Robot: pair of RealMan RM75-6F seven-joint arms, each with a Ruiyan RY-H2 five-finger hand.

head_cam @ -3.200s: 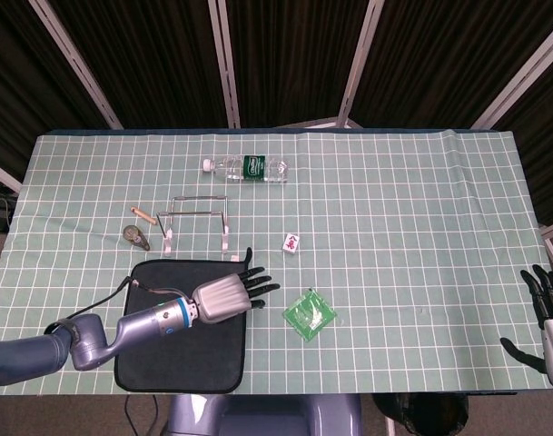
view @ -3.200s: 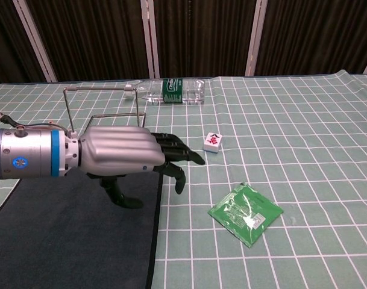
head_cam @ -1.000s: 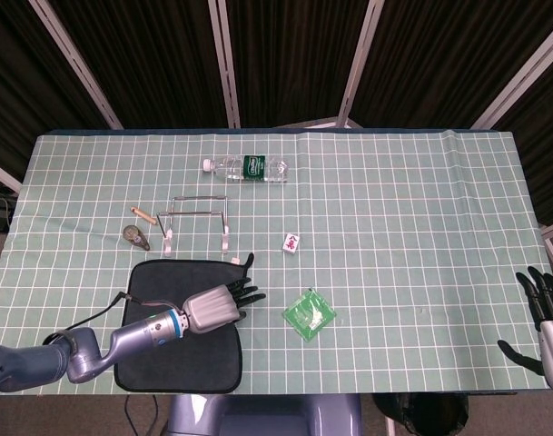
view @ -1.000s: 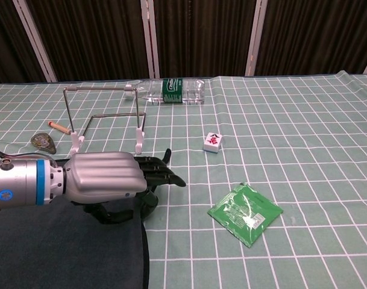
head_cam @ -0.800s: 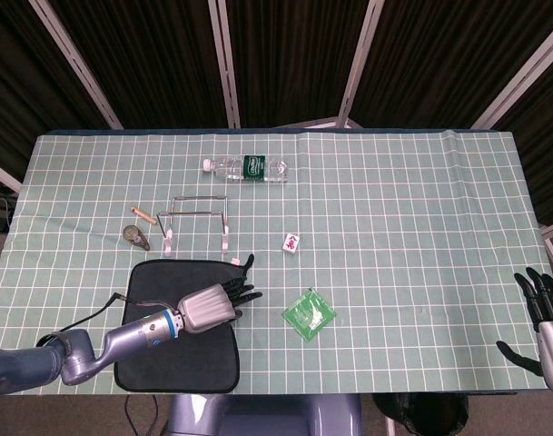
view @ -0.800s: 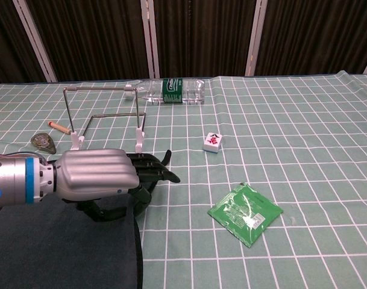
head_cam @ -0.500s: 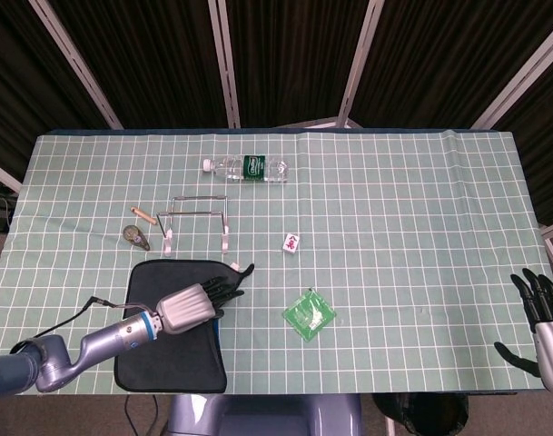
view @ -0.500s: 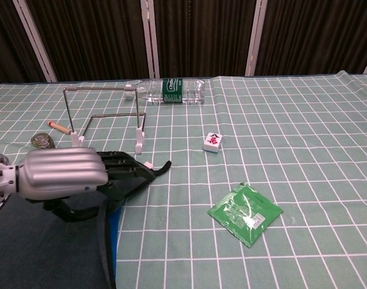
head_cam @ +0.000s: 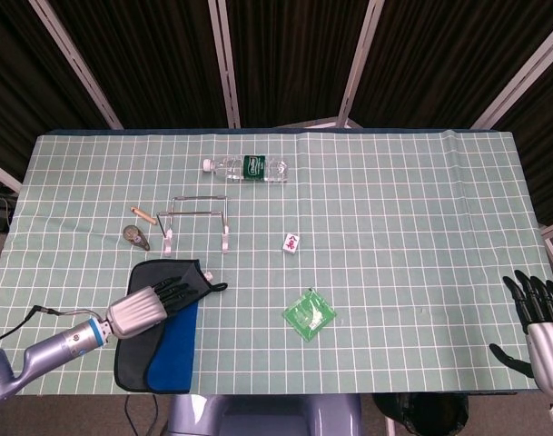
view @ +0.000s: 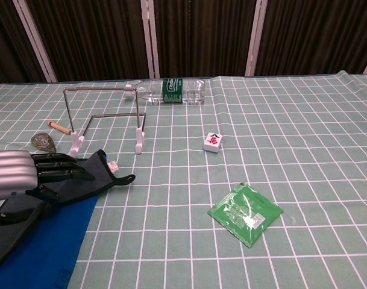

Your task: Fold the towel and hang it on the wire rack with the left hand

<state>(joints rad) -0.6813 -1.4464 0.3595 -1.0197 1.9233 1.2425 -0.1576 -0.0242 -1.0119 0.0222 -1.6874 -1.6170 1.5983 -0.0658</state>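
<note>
The towel [head_cam: 172, 350] lies at the table's front left, dark on top with a blue underside [view: 41, 244] now showing. My left hand [head_cam: 147, 309] grips its right edge, lifted and drawn over to the left; in the chest view the left hand [view: 17, 171] sits at the left border with the dark towel edge [view: 90, 174] beneath its fingers. The wire rack [head_cam: 197, 222] stands upright just behind the towel, also seen as the wire rack [view: 105, 117] in the chest view. My right hand [head_cam: 539, 327] hangs open at the table's far right edge, holding nothing.
A water bottle [head_cam: 247, 167] lies behind the rack. A mahjong tile [head_cam: 293, 242] and a green packet [head_cam: 309, 314] sit right of the towel. A small wooden stick [head_cam: 144, 216] and a round olive object [head_cam: 135, 236] lie left of the rack.
My left hand has pulled the towel's right edge leftward across the towel, turning it over and exposing the blue underside. The right hand barely shifted.
</note>
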